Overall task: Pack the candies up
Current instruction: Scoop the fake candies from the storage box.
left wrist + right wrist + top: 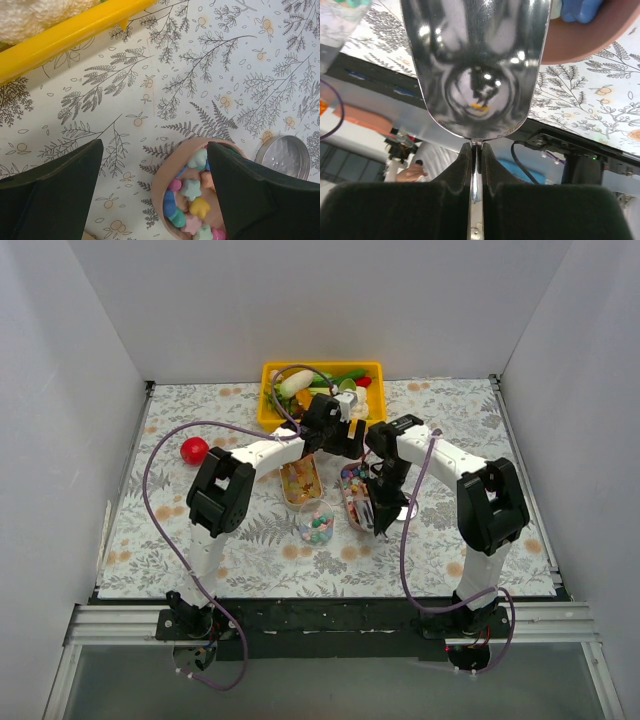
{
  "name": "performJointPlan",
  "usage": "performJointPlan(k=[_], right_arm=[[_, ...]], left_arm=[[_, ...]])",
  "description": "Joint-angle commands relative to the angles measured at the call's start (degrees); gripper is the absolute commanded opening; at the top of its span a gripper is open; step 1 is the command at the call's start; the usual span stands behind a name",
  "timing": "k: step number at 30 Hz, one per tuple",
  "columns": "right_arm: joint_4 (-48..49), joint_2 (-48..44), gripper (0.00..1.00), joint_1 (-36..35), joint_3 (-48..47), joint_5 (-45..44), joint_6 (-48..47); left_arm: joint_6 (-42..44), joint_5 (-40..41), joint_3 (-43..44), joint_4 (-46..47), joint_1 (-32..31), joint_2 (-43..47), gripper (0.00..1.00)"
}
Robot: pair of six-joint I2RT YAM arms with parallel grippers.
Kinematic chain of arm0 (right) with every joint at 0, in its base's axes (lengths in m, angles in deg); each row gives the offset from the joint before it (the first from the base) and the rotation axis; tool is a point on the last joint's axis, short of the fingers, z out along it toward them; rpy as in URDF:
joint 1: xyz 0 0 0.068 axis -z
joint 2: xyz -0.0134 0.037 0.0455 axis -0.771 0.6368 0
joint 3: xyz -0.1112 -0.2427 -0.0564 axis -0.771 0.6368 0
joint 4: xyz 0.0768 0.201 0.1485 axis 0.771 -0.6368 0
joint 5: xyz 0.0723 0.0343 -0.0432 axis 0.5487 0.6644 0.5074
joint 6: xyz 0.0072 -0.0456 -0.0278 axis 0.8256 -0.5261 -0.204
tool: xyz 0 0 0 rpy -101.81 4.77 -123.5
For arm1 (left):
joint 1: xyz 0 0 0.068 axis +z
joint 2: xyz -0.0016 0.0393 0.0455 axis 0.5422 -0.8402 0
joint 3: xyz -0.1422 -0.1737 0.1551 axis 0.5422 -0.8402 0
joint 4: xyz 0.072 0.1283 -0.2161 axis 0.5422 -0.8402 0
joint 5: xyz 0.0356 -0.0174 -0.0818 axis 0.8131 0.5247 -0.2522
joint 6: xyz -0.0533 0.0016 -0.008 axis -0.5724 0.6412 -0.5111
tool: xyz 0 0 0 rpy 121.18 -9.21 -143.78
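Pastel candies (192,205) lie in a tan oval dish (162,187), which also shows in the top view (354,496). My left gripper (155,195) is open above its far end, the right finger (260,195) over the dish and the left finger (50,190) over the table. Orange-tan candies fill a second dish (300,481). A clear cup (318,524) holds pastel candies. My right gripper (476,147) is shut on the handle of a metal scoop (475,65), whose bowl looks empty and hangs near the cup (340,20) and the dish (590,35).
A yellow bin (268,405) of toy vegetables stands at the back; its rim also shows in the left wrist view (65,35). A red ball (194,450) lies at the left. A round metal lid (287,156) lies beside the pastel dish.
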Motion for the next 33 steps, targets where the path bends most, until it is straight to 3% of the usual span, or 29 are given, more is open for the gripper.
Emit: performJointPlan(k=[1, 6, 18, 33], right_arm=[[-0.1, 1.7, 0.01, 3.1, -2.1, 4.1, 0.1], [-0.2, 3.5, 0.01, 7.0, -3.6, 7.8, 0.3], [-0.2, 8.5, 0.01, 7.7, -6.7, 13.8, 1.2], [-0.3, 13.9, 0.01, 11.4, -13.2, 1.5, 2.9]], left_arm=[[1.0, 0.4, -0.3, 1.6, 0.0, 0.2, 0.84], [0.8, 1.6, -0.2, 2.1, 0.0, -0.5, 0.81], [2.6, 3.2, 0.0, 2.5, 0.0, -1.5, 0.79], [3.1, 0.5, -1.4, 3.5, 0.0, -0.9, 0.73]])
